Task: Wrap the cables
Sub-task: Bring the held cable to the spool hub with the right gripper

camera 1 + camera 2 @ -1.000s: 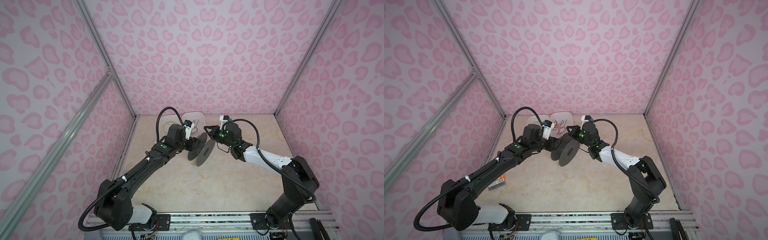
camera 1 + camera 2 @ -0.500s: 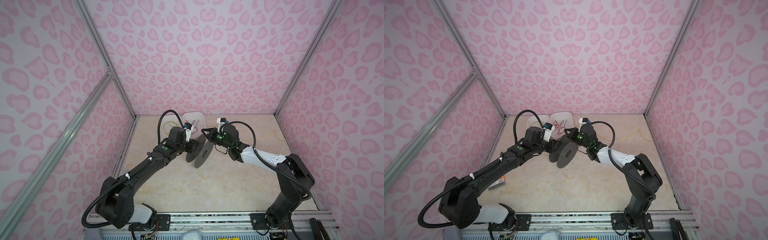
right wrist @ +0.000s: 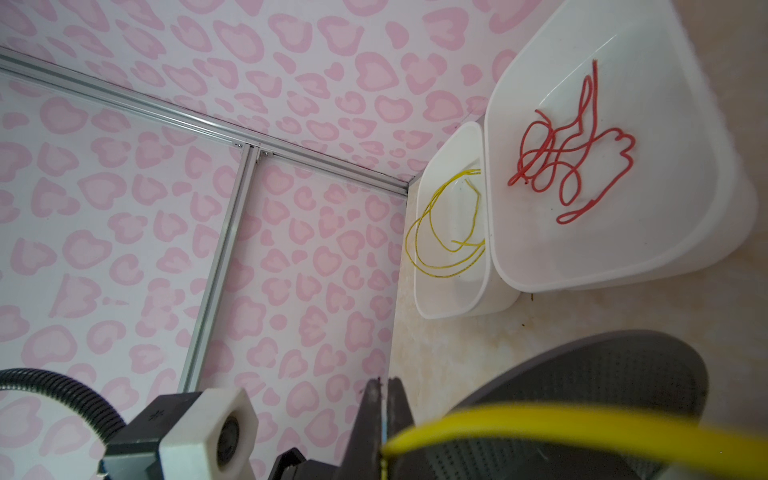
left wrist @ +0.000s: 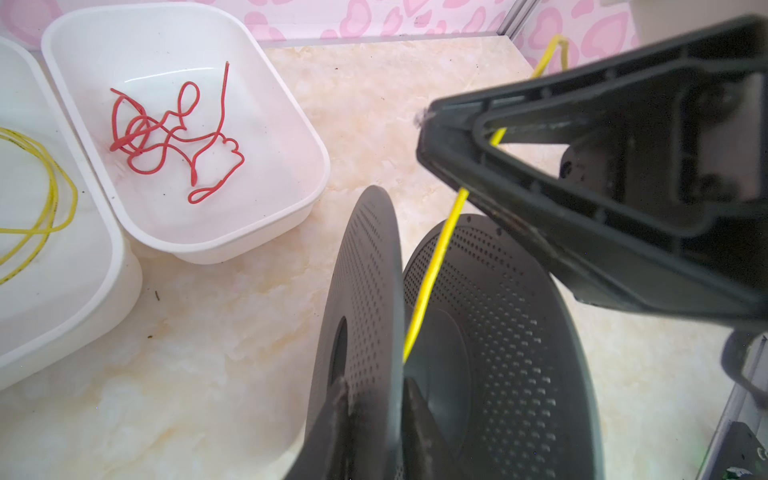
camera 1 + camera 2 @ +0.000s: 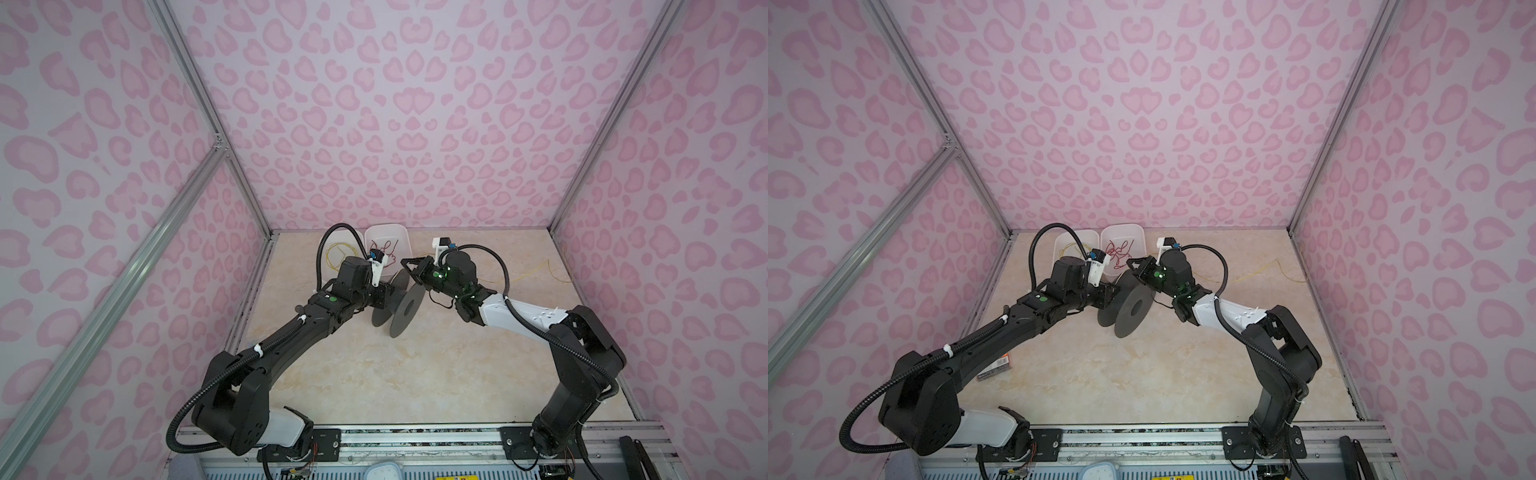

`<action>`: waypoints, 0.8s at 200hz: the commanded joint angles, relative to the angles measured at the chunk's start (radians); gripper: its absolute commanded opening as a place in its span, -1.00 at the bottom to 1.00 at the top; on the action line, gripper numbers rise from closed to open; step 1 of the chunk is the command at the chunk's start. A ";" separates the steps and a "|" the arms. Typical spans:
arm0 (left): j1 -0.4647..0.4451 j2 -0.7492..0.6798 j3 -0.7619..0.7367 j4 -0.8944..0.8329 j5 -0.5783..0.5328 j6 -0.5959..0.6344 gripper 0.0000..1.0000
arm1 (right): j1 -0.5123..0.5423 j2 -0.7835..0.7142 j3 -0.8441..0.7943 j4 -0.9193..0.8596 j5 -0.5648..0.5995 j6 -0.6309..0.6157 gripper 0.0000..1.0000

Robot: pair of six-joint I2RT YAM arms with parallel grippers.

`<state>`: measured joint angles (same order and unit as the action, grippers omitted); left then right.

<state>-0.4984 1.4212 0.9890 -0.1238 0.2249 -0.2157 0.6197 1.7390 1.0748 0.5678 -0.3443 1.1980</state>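
Two white trays stand side by side, touching, at the back of the marbled beige surface (image 5: 415,374). The right tray (image 4: 232,249) holds a loose tangle of red wire (image 4: 174,137); both top views show it too. The left tray (image 5: 1067,237) sits nearer the corner. Pink heart-patterned walls (image 5: 395,124) close the space, joined by aluminium posts (image 5: 208,124). A small orange-and-black item (image 5: 994,365) lies by the left wall, partly hidden.
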 commanded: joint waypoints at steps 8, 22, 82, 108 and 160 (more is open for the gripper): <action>0.001 0.009 -0.006 0.038 -0.015 0.015 -0.51 | 0.001 0.010 0.000 0.049 -0.012 0.010 -1.00; 0.001 0.014 -0.004 0.049 -0.022 0.012 -0.51 | 0.000 0.010 -0.003 0.052 -0.013 0.011 -1.00; 0.000 0.040 0.007 0.053 -0.034 0.014 -0.65 | -0.006 0.014 -0.022 0.072 -0.021 0.026 -1.00; 0.001 0.056 0.019 0.009 -0.052 0.036 -0.79 | -0.007 0.016 -0.030 0.084 -0.024 0.031 -1.00; 0.001 0.047 0.020 -0.005 -0.055 0.030 -0.93 | -0.011 0.022 -0.040 0.102 -0.030 0.041 -1.00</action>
<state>-0.4995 1.4731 0.9993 -0.0963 0.1776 -0.1726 0.6121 1.7496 1.0477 0.6559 -0.3698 1.2289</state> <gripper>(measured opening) 0.083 0.049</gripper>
